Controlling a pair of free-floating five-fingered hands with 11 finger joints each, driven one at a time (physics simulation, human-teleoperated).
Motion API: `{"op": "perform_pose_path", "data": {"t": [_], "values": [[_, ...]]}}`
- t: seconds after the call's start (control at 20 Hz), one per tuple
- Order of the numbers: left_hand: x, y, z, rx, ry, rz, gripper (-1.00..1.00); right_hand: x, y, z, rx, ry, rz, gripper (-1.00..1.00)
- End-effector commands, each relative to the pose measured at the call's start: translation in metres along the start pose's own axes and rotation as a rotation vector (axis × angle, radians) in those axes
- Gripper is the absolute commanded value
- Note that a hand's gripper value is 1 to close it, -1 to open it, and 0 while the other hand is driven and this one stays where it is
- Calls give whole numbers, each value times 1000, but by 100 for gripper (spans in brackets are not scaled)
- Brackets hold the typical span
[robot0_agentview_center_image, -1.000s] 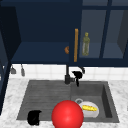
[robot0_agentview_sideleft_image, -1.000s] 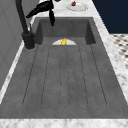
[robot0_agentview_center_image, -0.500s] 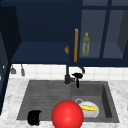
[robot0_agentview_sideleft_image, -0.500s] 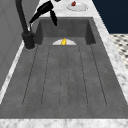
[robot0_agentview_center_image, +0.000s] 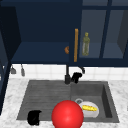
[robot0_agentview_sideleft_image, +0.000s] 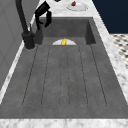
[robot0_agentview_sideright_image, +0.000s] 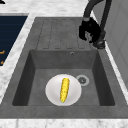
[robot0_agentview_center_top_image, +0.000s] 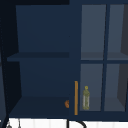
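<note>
My right hand (robot0_agentview_center_image: 76, 76) hangs at the tip of the black faucet (robot0_agentview_center_image: 67, 75) behind the sink, its fingers pointing down below the spout's end. The same hand (robot0_agentview_sideleft_image: 42, 15) shows beside the faucet (robot0_agentview_sideleft_image: 26, 30) from the left, and again (robot0_agentview_sideright_image: 88, 30) under the spout from the right. My left hand (robot0_agentview_center_image: 34, 117) is a dark shape at the sink's front left corner. A white plate (robot0_agentview_sideright_image: 51, 93) carrying a cob of corn (robot0_agentview_sideright_image: 64, 89) lies in the basin. A big red ball (robot0_agentview_center_image: 67, 115) overlaps the sink's front edge.
The grey sink (robot0_agentview_center_image: 45, 95) has a ribbed draining board (robot0_agentview_sideleft_image: 65, 75) on its left and a drain (robot0_agentview_sideright_image: 82, 80) in the basin. Above, the cabinet's left half stands open with a small orange thing (robot0_agentview_center_top_image: 66, 104). A bottle (robot0_agentview_center_top_image: 86, 98) stands behind glass. Another plate (robot0_agentview_sideleft_image: 76, 6) sits on the counter.
</note>
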Motion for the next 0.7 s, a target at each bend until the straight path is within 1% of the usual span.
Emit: {"op": "perform_pose_path", "data": {"t": [0.0,0.15,0.25,0.3,0.35,0.4,0.45,0.6,0.65], "values": [[0,0,0,0,0,0,0,-1,-3,-5,73,-16,-88,100],[0,0,0,0,0,0,0,-1,-4,-7,99,-26,-100,100],[0,0,0,0,0,0,0,-2,-4,-6,101,-35,-97,100],[0,0,0,0,0,0,0,-1,-8,-4,93,-28,-82,100],[0,0,0,0,0,0,0,1,-12,0,95,-26,-78,-100],[0,0,0,0,0,0,0,3,-24,14,90,-22,-54,-100],[0,0,0,0,0,0,0,7,-26,20,86,-25,-48,-100],[0,0,0,0,0,0,0,11,-32,35,98,-41,-49,-100],[0,0,0,0,0,0,0,11,-31,38,100,-58,-49,-100]]}}
